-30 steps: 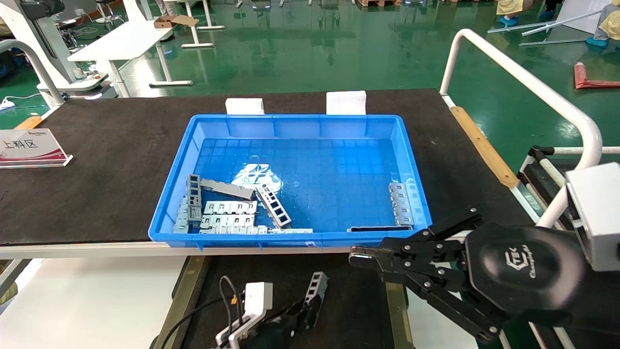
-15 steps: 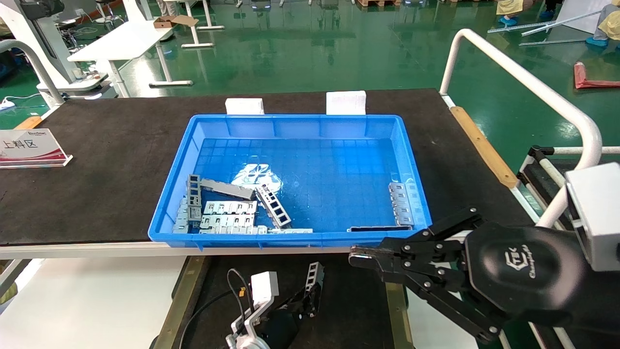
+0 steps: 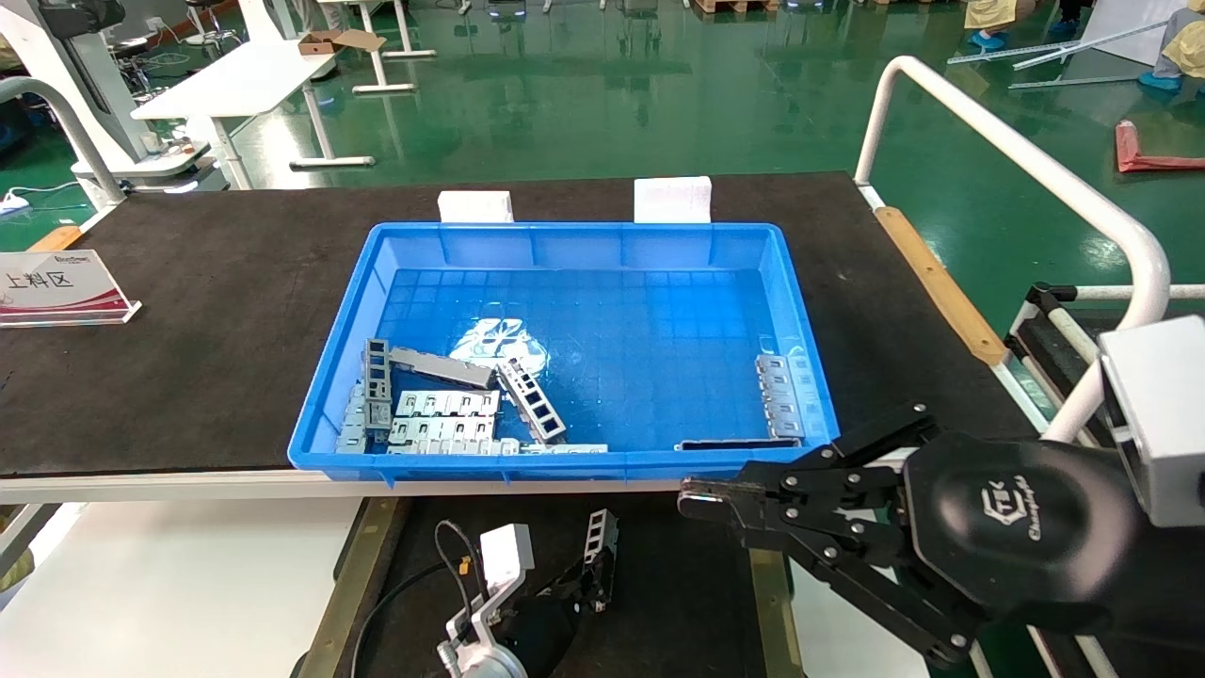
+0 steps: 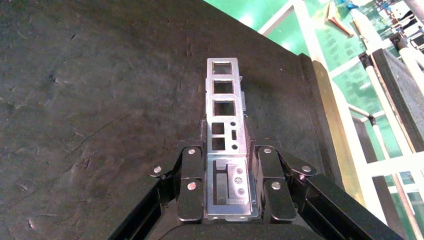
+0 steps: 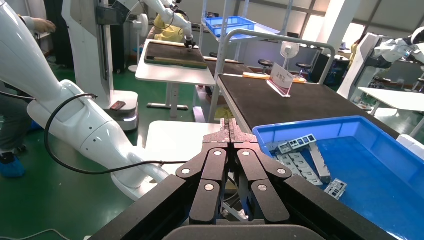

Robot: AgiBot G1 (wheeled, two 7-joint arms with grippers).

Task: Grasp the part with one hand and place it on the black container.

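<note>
Item 1, left gripper (image 4: 227, 165): clamped on the part (image 4: 225, 125), a slim silver-grey ladder strip with square windows, which stands out past the fingertips. In the head view I see the part (image 3: 597, 539) a little lower than a second ago, and the wrist has swung round beneath it. I judge the carry is over and the lowering is under way.

Item 2, black container (image 3: 678, 603): matte dark floor with tan-brass side rails, sitting below the near edge of the table. The wrist view shows the part over that floor (image 4: 100, 100); I cannot tell whether its tip touches yet. Release looks like the remaining step.

Item 3, right gripper (image 3: 692, 497): fingers pressed together on nothing, hanging at the near right corner of the blue plastic bin (image 3: 574, 235), idle and unmoved.

Item 4, bin contents: several more grey metal parts (image 3: 442, 405) lie in its near left corner, a few more at the near right.

Item 5, writing: the placard (image 3: 61, 287) at table left reads "上料区". The right gripper's housing logo (image 3: 1017, 513) carries script I cannot read with confidence. The two white tags (image 3: 475, 205) behind the bin show no readable text.
</note>
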